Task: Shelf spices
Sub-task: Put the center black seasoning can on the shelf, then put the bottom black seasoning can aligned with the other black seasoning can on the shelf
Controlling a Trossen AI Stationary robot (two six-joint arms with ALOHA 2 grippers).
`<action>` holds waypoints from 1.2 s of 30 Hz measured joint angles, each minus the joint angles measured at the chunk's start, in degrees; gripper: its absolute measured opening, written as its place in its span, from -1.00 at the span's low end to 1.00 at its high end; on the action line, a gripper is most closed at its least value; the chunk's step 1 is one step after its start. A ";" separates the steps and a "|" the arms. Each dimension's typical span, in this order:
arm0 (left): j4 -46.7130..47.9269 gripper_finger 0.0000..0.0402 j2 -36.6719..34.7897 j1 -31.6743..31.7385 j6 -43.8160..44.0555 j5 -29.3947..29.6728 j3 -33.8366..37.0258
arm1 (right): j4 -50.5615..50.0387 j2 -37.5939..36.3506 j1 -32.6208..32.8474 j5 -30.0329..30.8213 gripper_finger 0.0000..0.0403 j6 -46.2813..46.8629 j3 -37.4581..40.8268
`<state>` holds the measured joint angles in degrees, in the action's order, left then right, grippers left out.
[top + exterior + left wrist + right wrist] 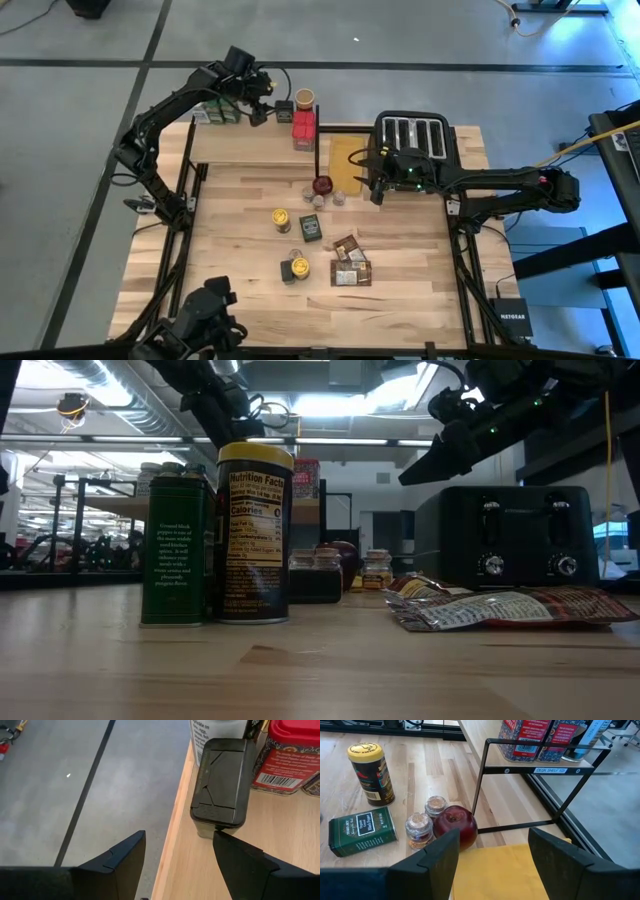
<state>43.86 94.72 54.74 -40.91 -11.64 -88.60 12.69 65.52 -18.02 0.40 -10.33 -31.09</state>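
The shelf [250,145] is a light-wood plank on a black frame at the table's far left. On it stand green boxes [215,112], a dark-lidded jar [284,110], red tins [303,125] and a tan-lidded jar [304,98]. My left gripper [180,840] is open at the shelf's far edge, just short of the dark-lidded jar [222,780]. My right gripper [493,840] hovers open above the tan-yellow board [505,870]. On the table lie two yellow-lidded jars [281,218] [298,267], a green tin [312,227], three small jars [419,827] and brown packets [350,265].
A black toaster [415,135] stands at the far right, behind my right gripper. A dark red round object [455,825] sits beside the three small jars near the shelf's black frame [485,770]. Bare wood lies along the table's near edge and left side.
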 joint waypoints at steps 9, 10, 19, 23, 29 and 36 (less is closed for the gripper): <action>0.75 0.12 -4.39 -0.41 1.13 5.66 0.07 | -0.09 0.00 0.00 0.00 0.20 0.02 0.00; 0.27 0.12 -5.53 -0.76 1.69 5.05 0.06 | -0.07 0.01 0.00 0.00 0.20 0.01 0.00; 3.05 0.12 -11.08 -11.77 8.76 -2.82 0.02 | 0.08 0.01 0.00 0.00 0.20 -1.11 0.00; 6.22 0.12 -11.04 -20.05 10.68 -2.89 0.04 | 0.20 0.00 0.00 0.00 0.20 -1.39 0.00; 8.89 0.12 -11.04 -31.60 14.88 -2.93 0.04 | 0.02 0.00 0.00 -0.06 0.20 -0.33 0.00; 9.96 0.12 -12.12 -42.15 22.90 -2.01 4.11 | -0.42 0.01 0.04 -2.05 0.20 1.80 0.00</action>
<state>53.82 82.60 12.59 -18.00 -13.64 -84.49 12.27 65.53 -17.98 -1.65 -8.53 -31.09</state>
